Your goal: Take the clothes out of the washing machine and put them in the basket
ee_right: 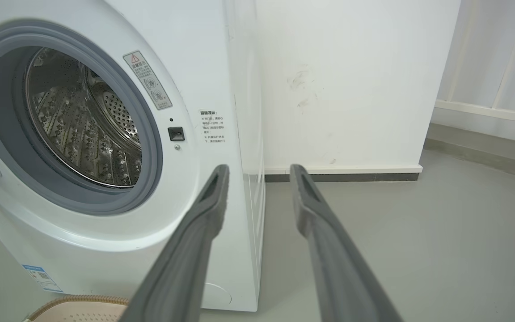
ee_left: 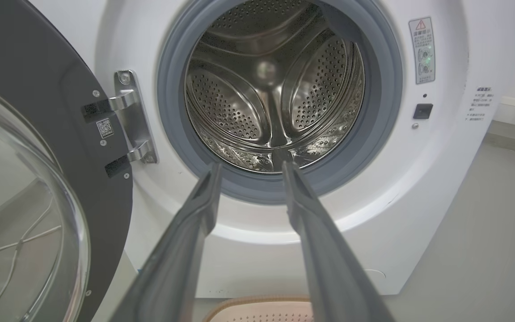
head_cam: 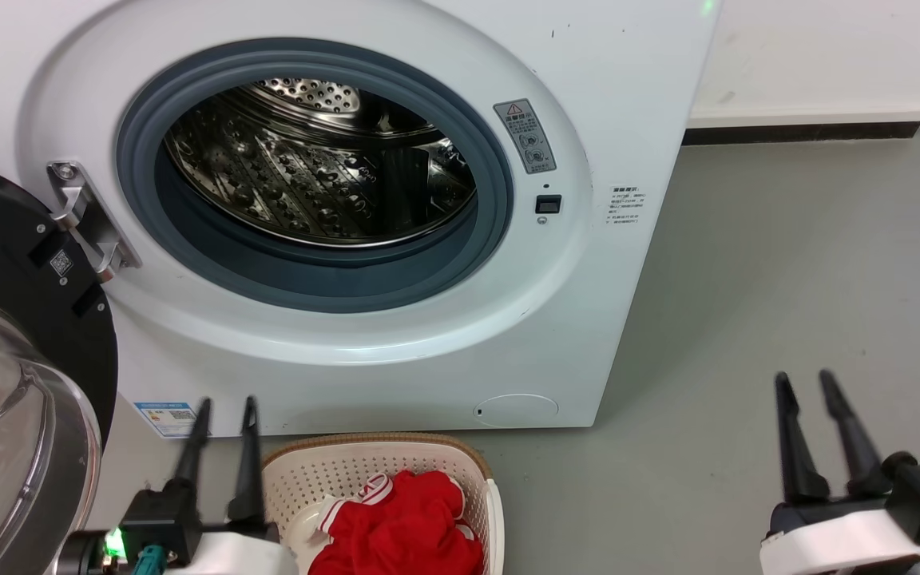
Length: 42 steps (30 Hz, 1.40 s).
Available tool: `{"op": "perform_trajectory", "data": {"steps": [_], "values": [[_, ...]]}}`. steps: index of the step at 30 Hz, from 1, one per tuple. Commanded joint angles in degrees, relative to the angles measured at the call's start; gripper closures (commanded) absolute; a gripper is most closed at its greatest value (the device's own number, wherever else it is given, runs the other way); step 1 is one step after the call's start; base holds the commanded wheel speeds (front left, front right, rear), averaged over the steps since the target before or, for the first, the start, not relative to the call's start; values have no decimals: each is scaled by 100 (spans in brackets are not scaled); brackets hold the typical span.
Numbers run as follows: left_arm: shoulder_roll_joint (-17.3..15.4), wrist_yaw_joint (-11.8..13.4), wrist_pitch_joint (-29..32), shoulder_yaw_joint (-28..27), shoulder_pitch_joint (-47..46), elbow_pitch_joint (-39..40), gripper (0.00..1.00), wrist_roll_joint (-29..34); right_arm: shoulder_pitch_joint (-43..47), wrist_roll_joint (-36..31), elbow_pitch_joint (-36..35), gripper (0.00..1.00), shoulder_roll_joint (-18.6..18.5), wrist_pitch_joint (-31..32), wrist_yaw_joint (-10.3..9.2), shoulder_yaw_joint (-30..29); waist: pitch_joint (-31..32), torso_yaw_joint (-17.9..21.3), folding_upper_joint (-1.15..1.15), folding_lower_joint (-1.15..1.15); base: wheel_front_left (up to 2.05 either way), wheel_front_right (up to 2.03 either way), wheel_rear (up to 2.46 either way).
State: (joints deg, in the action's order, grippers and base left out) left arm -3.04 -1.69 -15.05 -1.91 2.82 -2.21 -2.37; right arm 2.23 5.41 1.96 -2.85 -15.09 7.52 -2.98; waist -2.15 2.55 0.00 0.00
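The white washing machine [head_cam: 604, 263] stands ahead with its porthole open, and its steel drum [ee_left: 275, 89] holds nothing that I can see. Red clothes [head_cam: 404, 527], one with white-striped trim, lie bunched in the cream basket [head_cam: 364, 467] on the floor in front of the washer. My left gripper [head_cam: 227, 406] is open just left of the basket, fingers pointing up at the washer. Over bare floor to the right of the washer, my right gripper [head_cam: 805, 379] is open with nothing between its fingers. The basket's rim also shows in the left wrist view [ee_left: 257, 308] and the right wrist view [ee_right: 78, 304].
The washer's black-framed glass door [head_cam: 13, 399] hangs open at the left, close beside my left arm. Grey floor [head_cam: 787, 271] stretches to the right of the washer. A white wall with a dark skirting [head_cam: 803, 132] runs behind.
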Motion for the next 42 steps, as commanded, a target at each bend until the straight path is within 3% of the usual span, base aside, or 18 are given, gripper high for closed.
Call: {"op": "perform_trajectory", "data": {"steps": [1, 42], "values": [[1, -3, 11, -13, -5, -32, 100, -26, 13, 26, 14, 100, 1, 1, 0, 8, 0, 0, 0, 0, 0, 0, 0], [12, -273, 1004, -220, -411, -606, 100, -4126, -368, 4175, 586, 100, -165, 819, -2, 55, 63, -81, 0, 0, 0, 0, 0]]}}
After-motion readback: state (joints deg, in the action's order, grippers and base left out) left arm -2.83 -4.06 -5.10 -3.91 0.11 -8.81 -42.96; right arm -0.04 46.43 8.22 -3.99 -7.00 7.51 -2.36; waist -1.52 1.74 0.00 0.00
